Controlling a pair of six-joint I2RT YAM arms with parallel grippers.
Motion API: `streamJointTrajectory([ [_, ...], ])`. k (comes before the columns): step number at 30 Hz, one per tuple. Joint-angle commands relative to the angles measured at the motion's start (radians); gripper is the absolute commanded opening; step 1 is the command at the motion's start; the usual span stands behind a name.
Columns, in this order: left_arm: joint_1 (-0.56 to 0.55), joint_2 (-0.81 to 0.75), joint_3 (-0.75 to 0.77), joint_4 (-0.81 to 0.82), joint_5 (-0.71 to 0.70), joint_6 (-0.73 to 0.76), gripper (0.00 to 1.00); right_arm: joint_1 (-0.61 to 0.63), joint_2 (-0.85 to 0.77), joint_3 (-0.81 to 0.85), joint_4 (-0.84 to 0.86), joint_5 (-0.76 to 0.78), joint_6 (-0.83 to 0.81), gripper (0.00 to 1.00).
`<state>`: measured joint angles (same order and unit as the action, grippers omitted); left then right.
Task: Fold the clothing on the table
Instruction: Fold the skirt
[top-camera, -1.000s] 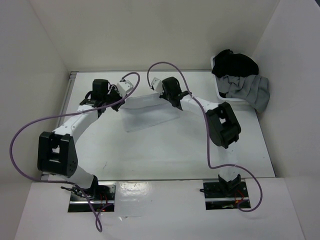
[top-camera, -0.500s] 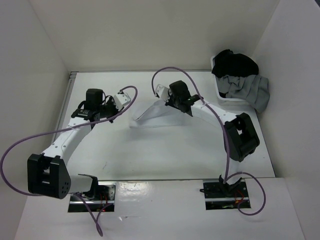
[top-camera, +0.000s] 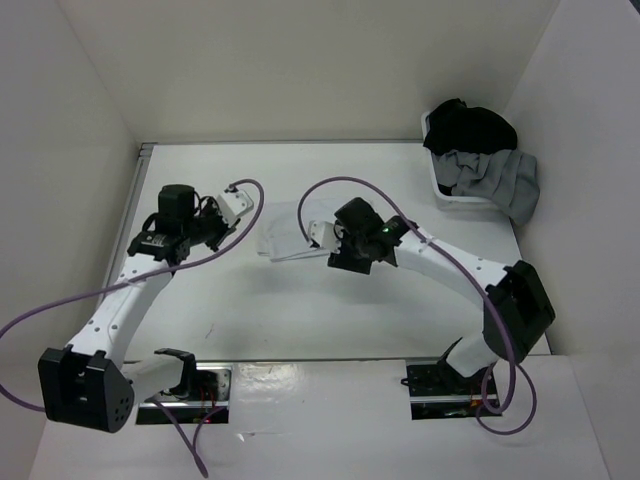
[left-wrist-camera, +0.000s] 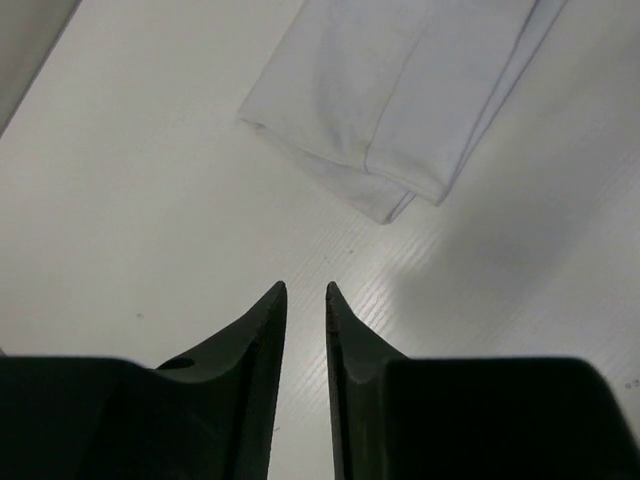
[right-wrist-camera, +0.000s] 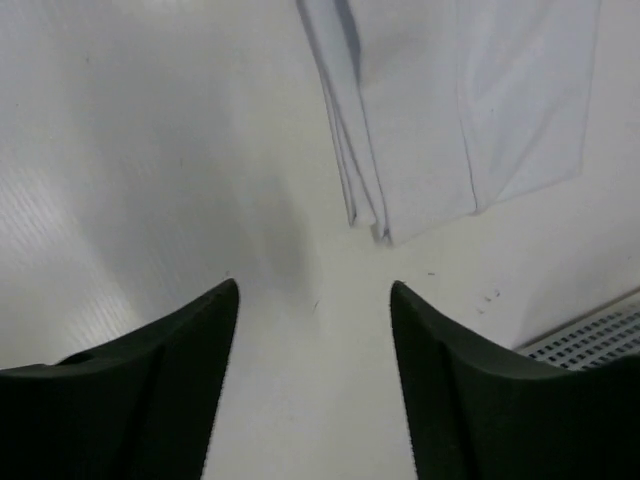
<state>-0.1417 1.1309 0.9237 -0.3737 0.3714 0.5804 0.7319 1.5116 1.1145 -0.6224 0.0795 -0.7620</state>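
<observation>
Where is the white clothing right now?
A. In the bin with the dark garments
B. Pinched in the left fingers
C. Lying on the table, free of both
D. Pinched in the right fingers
C: the clothing lies folded flat on the table, with nothing between the left fingers or the right fingers.

Robot body, itemised:
- left arm (top-camera: 130, 290): white tubular links, boxy black joint housings, black wrist unit.
- right arm (top-camera: 450, 262): same build, with a black elbow block.
- left purple cable (top-camera: 200, 262) and right purple cable (top-camera: 345, 180): thin, round, one looping along each arm.
- left metal mounting plate (top-camera: 215, 388) and right metal mounting plate (top-camera: 428, 390): silver, with red and orange wiring at the foot.
- left gripper (left-wrist-camera: 305, 290): slim, matt black, tapered fingers (left-wrist-camera: 250, 340).
- right gripper (right-wrist-camera: 313, 285): broader black fingers (right-wrist-camera: 170, 360) with rounded tips.
</observation>
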Motion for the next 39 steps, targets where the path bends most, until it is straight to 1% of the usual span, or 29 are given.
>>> streamJointTrajectory([
  [1,0.005,-0.028,-0.011,0.042,-0.084,-0.085,0.31,-0.051,-0.077,-0.004,0.054,-0.003,0.111,0.71],
  [2,0.005,-0.01,0.012,0.042,-0.097,-0.127,0.35,-0.095,-0.052,0.036,0.097,-0.042,0.197,0.81],
  [3,0.005,0.042,0.036,0.026,-0.097,-0.146,0.39,-0.118,-0.019,0.068,0.098,-0.056,0.249,0.85],
  [4,0.005,0.082,0.07,0.001,-0.097,-0.16,0.39,-0.141,0.019,0.102,0.098,-0.073,0.304,0.87],
  [5,0.005,0.127,0.107,-0.045,-0.097,-0.197,0.44,-0.187,0.103,0.17,0.081,-0.116,0.396,0.87],
  [6,0.005,0.227,0.145,-0.069,-0.097,-0.214,0.44,-0.206,0.139,0.197,0.081,-0.138,0.433,0.87],
  [7,0.005,0.278,0.223,-0.092,-0.083,-0.227,0.44,-0.221,0.168,0.217,0.07,-0.155,0.457,0.87],
  [8,0.005,0.329,0.254,-0.117,-0.06,-0.246,0.44,-0.221,0.189,0.232,0.079,-0.155,0.481,0.87],
  [9,0.005,0.419,0.28,-0.117,-0.048,-0.289,0.44,-0.221,0.202,0.232,0.095,-0.141,0.481,0.87],
  [11,-0.004,0.501,0.346,-0.14,0.013,-0.316,0.44,-0.221,0.202,0.232,0.13,-0.129,0.481,0.87],
  [12,-0.004,0.576,0.366,-0.14,0.027,-0.356,0.44,-0.21,0.202,0.232,0.139,-0.129,0.49,0.88],
  [14,-0.004,0.644,0.43,-0.168,0.063,-0.387,0.44,-0.21,0.188,0.223,0.151,-0.116,0.49,0.88],
  [15,-0.004,0.703,0.449,-0.168,0.084,-0.424,0.45,-0.21,0.179,0.209,0.167,-0.116,0.49,0.88],
  [17,-0.004,0.765,0.474,-0.177,0.122,-0.448,0.46,-0.21,0.154,0.183,0.183,-0.098,0.49,0.89],
  [21,0.014,0.802,0.492,-0.153,0.219,-0.502,0.49,-0.221,0.125,0.145,0.211,-0.098,0.49,0.89],
  [23,0.014,0.802,0.492,-0.122,0.219,-0.545,0.51,-0.221,0.114,0.124,0.211,-0.098,0.49,0.89],
  [26,0.014,0.802,0.471,-0.079,0.179,-0.582,0.51,-0.221,0.105,0.123,0.211,-0.098,0.49,0.89],
  [30,0.014,0.782,0.461,-0.045,0.1,-0.614,0.55,-0.23,0.085,0.105,0.234,-0.086,0.495,0.91],
  [31,0.014,0.782,0.461,-0.033,0.071,-0.629,0.55,-0.244,0.085,0.105,0.243,-0.086,0.512,0.92],
  [33,0.014,0.773,0.461,-0.024,0.038,-0.655,0.59,-0.279,0.107,0.105,0.243,-0.086,0.53,0.98],
  [35,0.014,0.773,0.461,-0.011,-0.017,-0.677,0.61,-0.339,0.131,0.117,0.243,-0.124,0.561,0.98],
  [36,0.014,0.783,0.461,-0.001,-0.034,-0.677,0.66,-0.36,0.16,0.129,0.243,-0.171,0.573,0.98],
  [37,0.014,0.784,0.471,-0.001,-0.073,-0.689,0.68,-0.394,0.177,0.145,0.243,-0.196,0.582,0.98],
  [38,0.014,0.797,0.48,-0.001,-0.074,-0.689,0.68,-0.405,0.211,0.166,0.243,-0.228,0.592,0.98],
  [39,0.014,0.808,0.48,-0.001,-0.086,-0.698,0.69,-0.405,0.228,0.176,0.243,-0.228,0.592,0.98],
])
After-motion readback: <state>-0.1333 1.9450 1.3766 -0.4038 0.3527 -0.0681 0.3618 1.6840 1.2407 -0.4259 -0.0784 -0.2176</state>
